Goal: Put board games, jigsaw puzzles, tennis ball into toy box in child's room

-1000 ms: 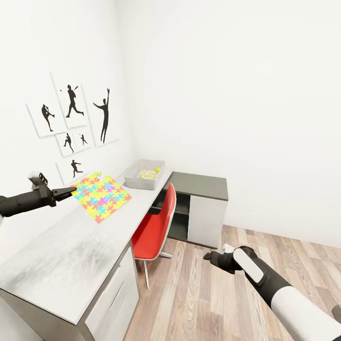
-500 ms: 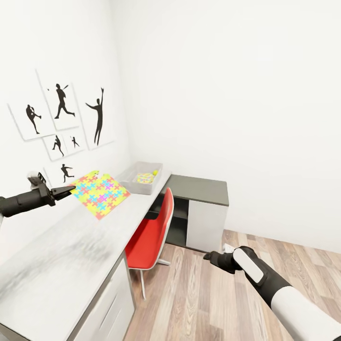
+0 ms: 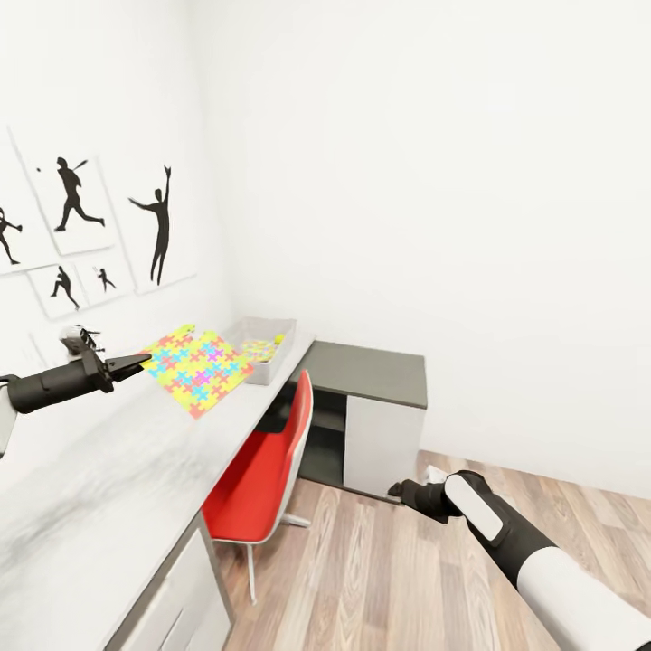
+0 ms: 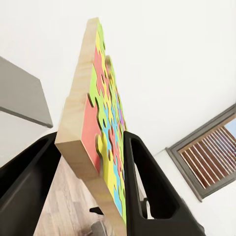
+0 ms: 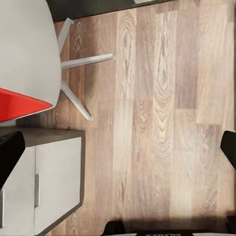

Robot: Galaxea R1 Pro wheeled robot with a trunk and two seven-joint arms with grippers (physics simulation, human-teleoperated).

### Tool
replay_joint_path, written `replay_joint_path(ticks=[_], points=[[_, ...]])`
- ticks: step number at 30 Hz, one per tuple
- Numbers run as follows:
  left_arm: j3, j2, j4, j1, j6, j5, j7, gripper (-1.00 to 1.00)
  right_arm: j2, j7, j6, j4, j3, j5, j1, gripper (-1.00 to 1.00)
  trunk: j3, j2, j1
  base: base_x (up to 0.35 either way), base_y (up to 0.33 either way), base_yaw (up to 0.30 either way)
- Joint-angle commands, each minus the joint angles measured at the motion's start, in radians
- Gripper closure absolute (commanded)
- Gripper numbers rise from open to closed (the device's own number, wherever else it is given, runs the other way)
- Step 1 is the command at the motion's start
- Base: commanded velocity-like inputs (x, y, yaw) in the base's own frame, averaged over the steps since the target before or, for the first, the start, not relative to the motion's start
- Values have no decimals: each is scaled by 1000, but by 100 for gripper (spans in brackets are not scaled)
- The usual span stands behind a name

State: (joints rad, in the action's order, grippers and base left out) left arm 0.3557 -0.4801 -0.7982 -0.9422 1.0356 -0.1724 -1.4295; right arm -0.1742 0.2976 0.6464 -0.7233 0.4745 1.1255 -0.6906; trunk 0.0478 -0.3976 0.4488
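Over pale desktop, left gripper pinches thick wood-backed jigsaw puzzle; right gripper spread.

A jigsaw puzzle — held aloft above the table — near the toy box.

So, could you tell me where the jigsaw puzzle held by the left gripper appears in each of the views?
Head view: the jigsaw puzzle hangs over the table, gripped at one corner by the left gripper, short of the toy box.
Left wrist view: the puzzle stands edge-on between the two black fingers.
Right wrist view: not in it.
Shared landmark: the wood-plank floor, also at and.
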Motion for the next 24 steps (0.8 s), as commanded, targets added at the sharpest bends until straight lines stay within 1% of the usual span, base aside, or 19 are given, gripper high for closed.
replay_joint_path(ticks=[1, 3, 5, 6, 9, 10, 14, 17, 20, 24], points=[[0, 0, 0, -1, 11, -1, -3, 100, -1, 9, 0, -2, 5, 10, -1, -100, 1, -2, 1, 251, -241, -51], [0, 0, -1, -1, 11, -1, -3, 100, -1, 9, 2, -2, 6, 10, -1, -100, -1, -2, 1, 251, -241, -27], [3, 1, -1, -1, 11, -1, -2, 100, -1, 9, 3, 1, 30, 10, -1, -100, -5, -2, 1, 251, -240, 33], [4, 5, -1, -1, 11, -1, -2, 100, -2, 9, 4, 3, 53, 11, -1, -100, -6, -2, 1, 251, -240, 87], [6, 12, -1, -1, 11, -1, -2, 100, -3, 9, 10, 9, 98, 12, -1, -100, -11, -2, 1, 248, -240, 112], [7, 13, -1, -1, 11, -2, -3, 100, -5, 10, 18, 8, 106, 12, -1, -100, -13, -2, 1, 241, -240, 132], [13, 24, -2, -1, 12, -6, -2, 100, -3, 9, 46, 11, 119, 10, 4, -100, -19, -2, 1, 235, -240, 157], [32, 29, -2, -1, 12, -7, -2, 100, -1, 10, 50, 5, 121, 9, 5, -100, -23, -2, 1, 232, -240, 176], [46, 29, -2, -2, 12, -7, -2, 100, 8, 9, 55, 9, 140, -10, 6, -100, -28, -2, 1, 232, -238, 185], [88, 30, -2, -3, 12, -8, -2, 100, 23, 1, 76, 12, 160, -26, 4, -100, -33, -2, 1, 232, -236, 190]])
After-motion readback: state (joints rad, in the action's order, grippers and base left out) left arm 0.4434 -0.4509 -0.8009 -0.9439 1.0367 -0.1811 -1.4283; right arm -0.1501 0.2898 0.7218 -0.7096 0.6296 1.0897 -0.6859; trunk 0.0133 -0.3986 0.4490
